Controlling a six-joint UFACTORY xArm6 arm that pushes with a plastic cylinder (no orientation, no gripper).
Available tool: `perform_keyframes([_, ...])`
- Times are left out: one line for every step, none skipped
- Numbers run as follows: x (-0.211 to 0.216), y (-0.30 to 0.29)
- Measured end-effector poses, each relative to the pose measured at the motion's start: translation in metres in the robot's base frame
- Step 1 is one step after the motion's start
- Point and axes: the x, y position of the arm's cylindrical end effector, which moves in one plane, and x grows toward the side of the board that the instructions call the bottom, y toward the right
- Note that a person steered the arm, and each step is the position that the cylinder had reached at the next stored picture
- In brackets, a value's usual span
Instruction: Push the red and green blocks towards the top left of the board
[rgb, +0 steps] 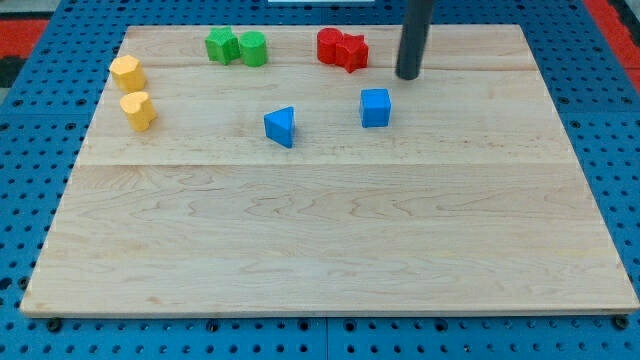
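Red blocks (341, 48) and green blocks (237, 47) sit along the board's (320, 250) top edge, near mid-width.
Each pair touches. My tip (407, 76), a bare rod with no jaws to open or close, is moving just right of the reds. Blue cube (375, 107), blue wedge (281, 126) below; two yellow blocks (132, 92) far left.

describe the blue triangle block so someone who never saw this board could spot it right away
Start at the wooden board and look just above its middle, where two blue blocks sit. The blue triangle block is the one toward the view's left, below the green blocks. Unlike the blue cube, it is wedge-shaped.
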Motion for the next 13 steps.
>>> perform_keyframes([0.007,-0.088])
perform_keyframes([-0.027,-0.110])
perform_keyframes([-0.058,-0.107])
perform_keyframes([-0.062,-0.121])
perform_keyframes([-0.065,-0.175])
perform_keyframes([-0.065,-0.198])
perform_keyframes([-0.065,-0.198])
perform_keyframes([-0.026,-0.152])
perform_keyframes([-0.023,-0.039])
perform_keyframes([-0.024,0.027])
perform_keyframes([-0.032,0.033])
perform_keyframes([-0.055,0.034])
perform_keyframes([-0.061,0.013])
